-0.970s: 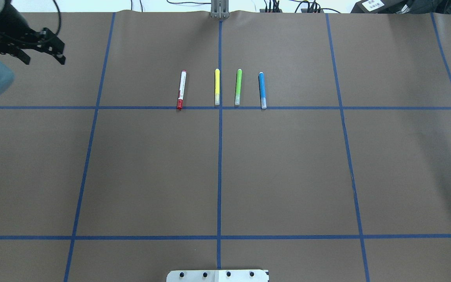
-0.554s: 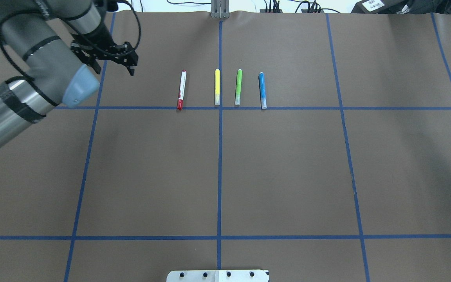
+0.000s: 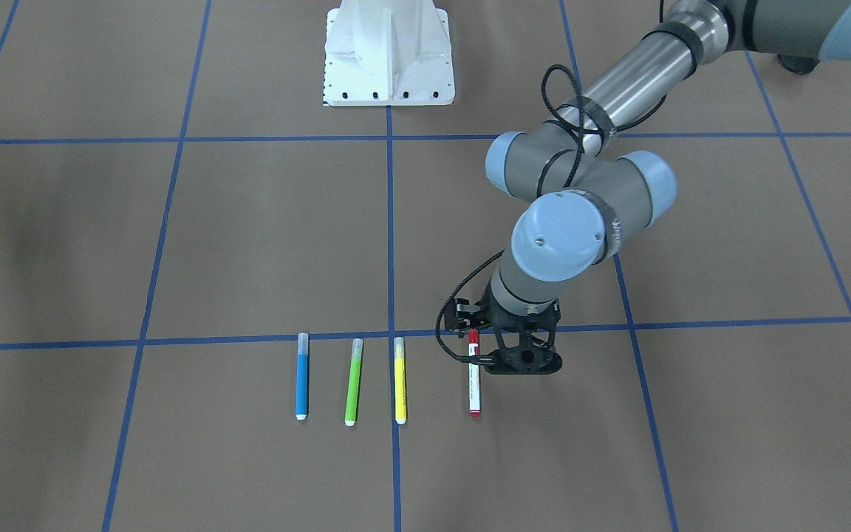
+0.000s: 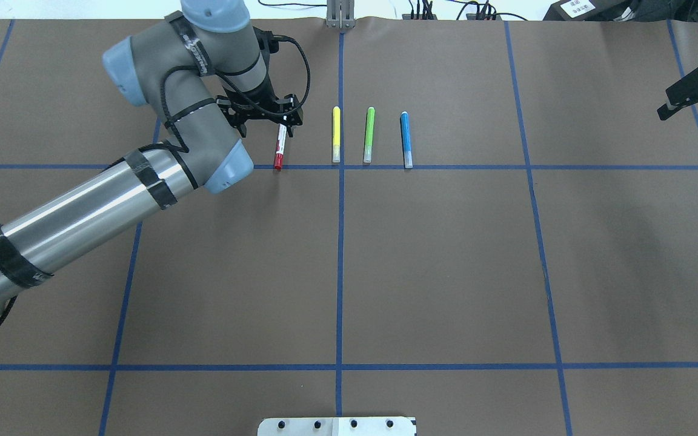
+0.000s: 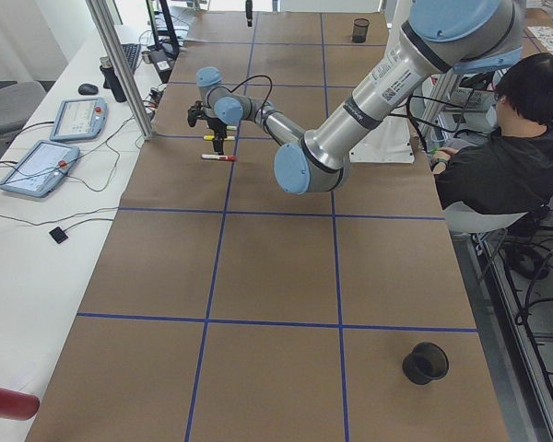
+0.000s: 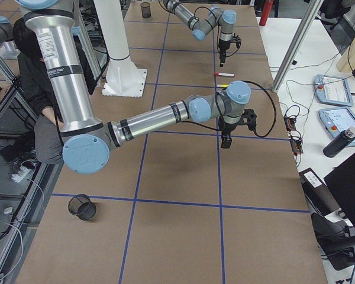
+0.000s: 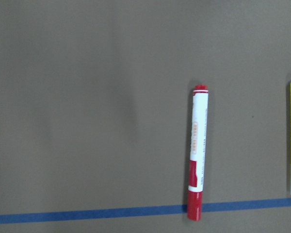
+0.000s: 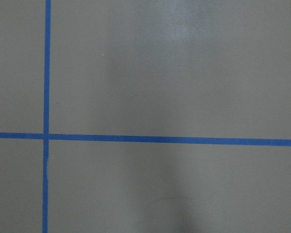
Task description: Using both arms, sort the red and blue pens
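The red pen (image 4: 279, 148) lies on the brown table, its cap end on a blue tape line; it also shows in the front view (image 3: 473, 375) and the left wrist view (image 7: 198, 155). My left gripper (image 4: 267, 124) hovers open above the pen's far end, slightly to its left, not touching it (image 3: 521, 363). The blue pen (image 4: 406, 139) lies at the right end of the row (image 3: 301, 384), untouched. My right gripper (image 4: 688, 112) is open at the table's far right edge, well away from the pens. Its wrist view shows only table and tape.
A yellow pen (image 4: 335, 134) and a green pen (image 4: 368, 134) lie between the red and blue ones. Black mesh cups stand at the table ends (image 5: 425, 363) (image 6: 83, 207). A person (image 5: 507, 157) sits beside the robot base (image 3: 388, 52).
My left arm has swept in from the table's far left to above the red pen. The right gripper has come further into view at the right edge.
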Available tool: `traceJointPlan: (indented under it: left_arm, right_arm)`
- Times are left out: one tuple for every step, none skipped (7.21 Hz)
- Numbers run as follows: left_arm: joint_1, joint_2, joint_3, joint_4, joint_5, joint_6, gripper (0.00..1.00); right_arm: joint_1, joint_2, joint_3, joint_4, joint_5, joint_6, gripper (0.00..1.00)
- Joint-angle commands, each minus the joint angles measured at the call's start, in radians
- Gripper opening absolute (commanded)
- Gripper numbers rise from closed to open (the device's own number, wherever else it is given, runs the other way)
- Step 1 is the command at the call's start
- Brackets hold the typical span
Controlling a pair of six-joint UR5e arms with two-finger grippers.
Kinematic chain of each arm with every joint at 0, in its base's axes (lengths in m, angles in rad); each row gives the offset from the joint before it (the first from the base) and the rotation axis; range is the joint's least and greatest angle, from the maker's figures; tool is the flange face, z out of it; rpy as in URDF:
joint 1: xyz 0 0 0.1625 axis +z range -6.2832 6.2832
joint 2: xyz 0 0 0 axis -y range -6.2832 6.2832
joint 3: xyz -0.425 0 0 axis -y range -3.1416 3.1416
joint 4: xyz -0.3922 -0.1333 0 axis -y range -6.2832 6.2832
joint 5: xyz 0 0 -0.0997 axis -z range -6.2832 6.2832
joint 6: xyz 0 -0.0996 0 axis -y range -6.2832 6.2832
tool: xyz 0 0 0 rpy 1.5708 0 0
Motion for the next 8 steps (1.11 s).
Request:
traceJointPlan:
  left_arm:
    - [0.027, -0.030, 0.070, -0.025, 0.026, -0.018, 0.98]
    - [0.038, -0.028, 0.094, -0.057, 0.027, -0.016, 0.96]
    - [0.041, -0.030, 0.122, -0.089, 0.034, -0.016, 0.95]
    - [0.047, -0.028, 0.124, -0.090, 0.035, -0.016, 0.91]
    - [0.053, -0.030, 0.124, -0.090, 0.035, -0.016, 0.87]
    - [0.054, -0.030, 0.124, -0.090, 0.035, -0.018, 0.80]
    - [0.054, -0.028, 0.124, -0.088, 0.035, -0.016, 0.74]
    - [0.055, -0.028, 0.124, -0.088, 0.035, -0.018, 0.66]
  right_arm:
    - [-0.034, 0.051, -0.016, -0.001, -0.018, 0.094, 0.99]
    - [-0.043, 0.057, -0.015, 0.000, -0.015, 0.107, 0.99]
    - [-0.043, 0.057, -0.015, 0.000, -0.014, 0.107, 0.99]
    - [-0.048, 0.059, -0.016, 0.000, -0.015, 0.108, 0.99]
    - [-0.046, 0.059, -0.015, 0.000, -0.015, 0.108, 0.99]
    - [-0.048, 0.059, -0.015, 0.000, -0.015, 0.110, 0.99]
    - [-0.046, 0.059, -0.015, -0.001, -0.015, 0.110, 0.99]
    - [-0.046, 0.059, -0.016, -0.001, -0.015, 0.110, 0.99]
